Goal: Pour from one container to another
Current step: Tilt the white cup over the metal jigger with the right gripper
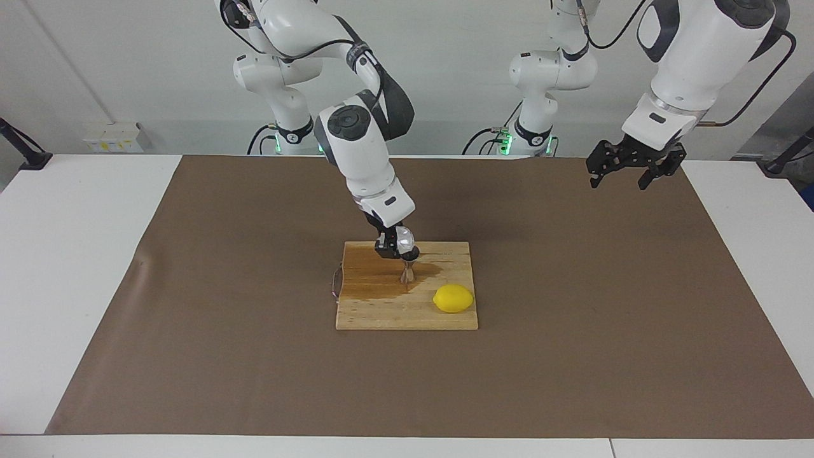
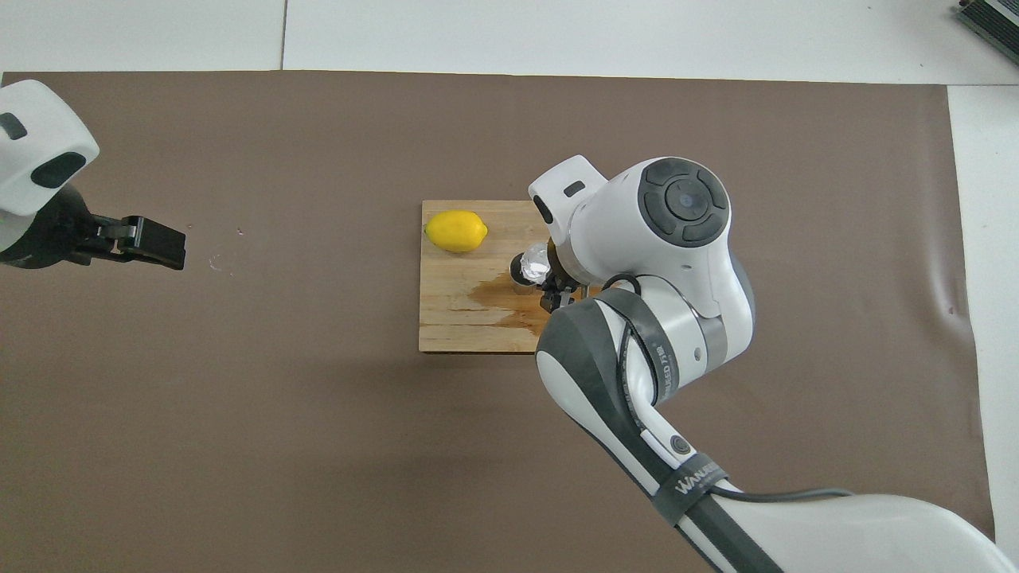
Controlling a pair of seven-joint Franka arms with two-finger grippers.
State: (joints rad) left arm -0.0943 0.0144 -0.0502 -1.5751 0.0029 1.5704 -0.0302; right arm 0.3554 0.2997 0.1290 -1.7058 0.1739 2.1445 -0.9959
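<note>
Facing view: right gripper (image 1: 391, 245) tips cup (image 1: 404, 240) over jigger (image 1: 407, 270).

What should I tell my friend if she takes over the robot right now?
Right gripper: shut on the glass cup, holding it tipped right above the steel jigger.
Left gripper: open, holding nothing, waiting over the brown mat toward the left arm's end of the table.
The jigger stands upright on the wooden board, with the lemon beside it, farther from the robots. A wet stain spreads on the board around the jigger.
Done: cup picked up, brought over the jigger and tipped.
Left: finish the pour, then set the cup down. How full the jigger is cannot be seen.
</note>
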